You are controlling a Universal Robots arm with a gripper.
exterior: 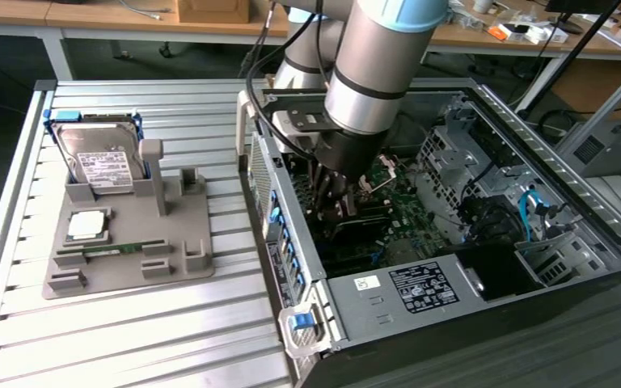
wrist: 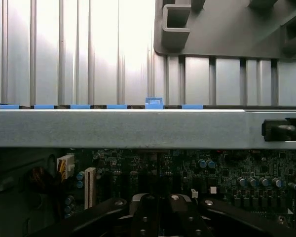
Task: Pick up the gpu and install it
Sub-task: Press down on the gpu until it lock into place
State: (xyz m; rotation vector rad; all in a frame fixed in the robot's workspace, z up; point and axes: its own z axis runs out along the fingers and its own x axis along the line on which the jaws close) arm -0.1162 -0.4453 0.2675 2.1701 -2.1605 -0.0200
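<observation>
The hand point(exterior: 340, 212) reaches down inside the open computer case point(exterior: 569, 202), its fingers drawn narrow just above the green motherboard point(wrist: 227, 170). A dark card, seemingly the gpu point(exterior: 362, 220), stands on edge directly under the fingers, low against the motherboard; whether the fingers still touch it cannot be told. On the exterior view's left, well apart from the case, a grey holder point(exterior: 127, 259) on the ribbed desk point(exterior: 127, 339) carries a silver hard drive point(exterior: 100, 158).
</observation>
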